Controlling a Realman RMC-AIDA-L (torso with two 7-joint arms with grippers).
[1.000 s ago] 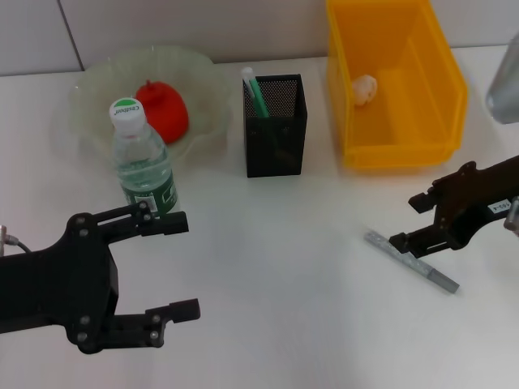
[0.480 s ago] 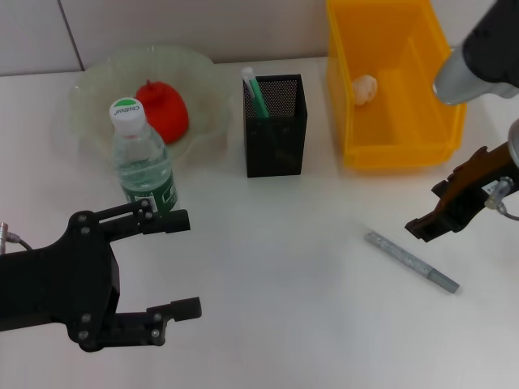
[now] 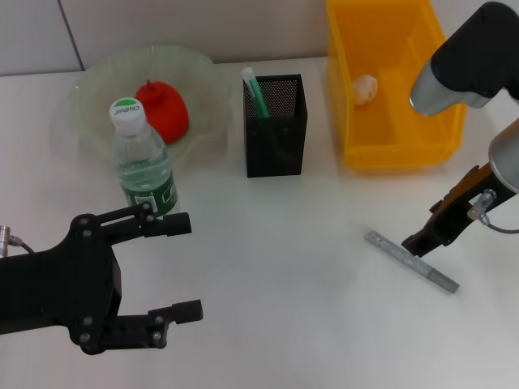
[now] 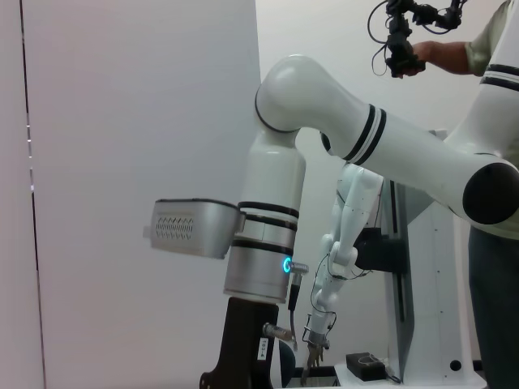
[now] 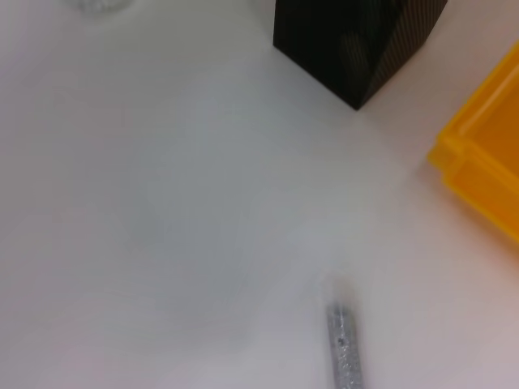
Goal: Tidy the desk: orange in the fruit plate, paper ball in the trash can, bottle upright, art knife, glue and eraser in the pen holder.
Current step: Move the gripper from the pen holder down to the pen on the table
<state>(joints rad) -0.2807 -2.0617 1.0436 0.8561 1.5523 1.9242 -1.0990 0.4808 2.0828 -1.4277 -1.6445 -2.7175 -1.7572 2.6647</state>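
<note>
The grey art knife lies flat on the white desk, right of centre; the right wrist view shows it as the art knife close below the camera. My right gripper points down with its tip just above the knife's middle. My left gripper hovers open and empty at the front left. Upright in front of the fruit plate stands the bottle, and the orange lies in the plate. The paper ball rests in the yellow trash can. A green glue stick stands in the black pen holder. The eraser is out of view.
The pen holder and a corner of the trash can show in the right wrist view. The left wrist view faces away from the desk, at the robot's arm and a person behind it.
My right arm has tilted the gripper a little further toward straight down over the art knife. The left arm and all objects have stayed put.
</note>
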